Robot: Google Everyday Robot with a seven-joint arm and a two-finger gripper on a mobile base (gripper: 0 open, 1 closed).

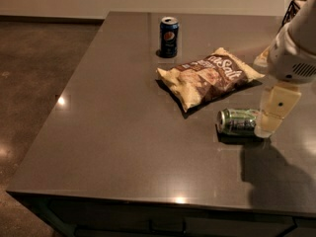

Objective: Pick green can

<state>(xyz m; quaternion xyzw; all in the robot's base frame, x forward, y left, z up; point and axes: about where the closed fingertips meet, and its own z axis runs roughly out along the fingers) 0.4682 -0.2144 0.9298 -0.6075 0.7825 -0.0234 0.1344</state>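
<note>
The green can (237,121) lies on its side on the dark table (123,132), right of centre, with its silver top facing left. My gripper (266,127) hangs from the pale arm at the right edge of the view. In the picture its tip overlaps the can's right end, which it partly hides. I cannot tell whether it touches the can.
A chip bag (210,75) lies flat just behind the green can. A dark blue can (169,36) with a round logo stands upright further back. A dark wire object (292,9) sits at the far right corner. The table's left edge drops to a brown floor (34,73).
</note>
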